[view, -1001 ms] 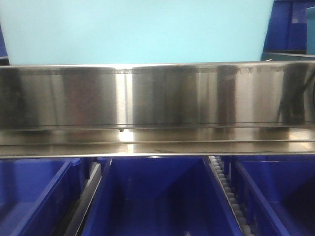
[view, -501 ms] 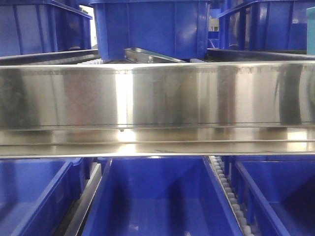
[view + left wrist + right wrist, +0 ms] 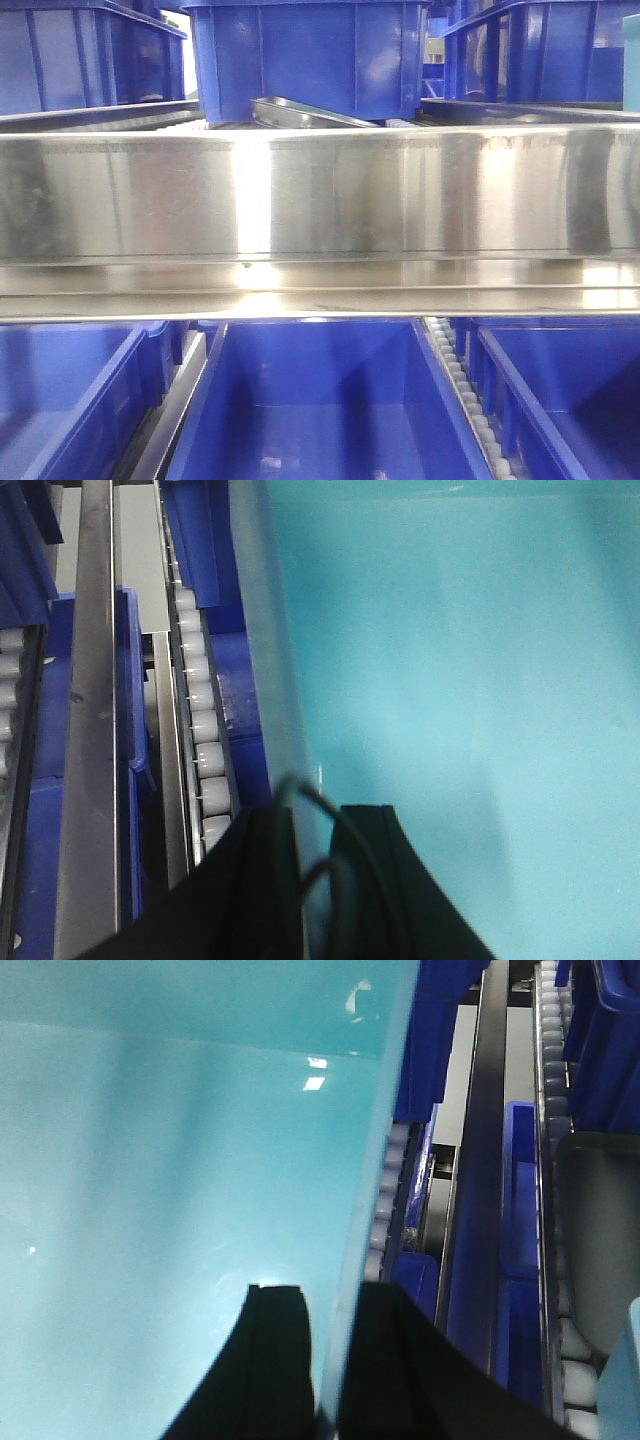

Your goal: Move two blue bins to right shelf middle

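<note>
Blue bin (image 3: 460,680) hangs between both arms, close by the roller rails (image 3: 200,730) and dark blue crates (image 3: 440,1040). Left tool (image 3: 318,825) and right tool (image 3: 335,1300) each pinch an opposite wall, nearly closed. Carry it level with arms matched, so neither wall slips.

Warehouse — steel roller racks (image 3: 320,190), blue crates (image 3: 300,50).

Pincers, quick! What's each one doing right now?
Left pincer: closed on the pale blue bin wall.
Right pincer: closed on the pale blue bin wall too.
</note>
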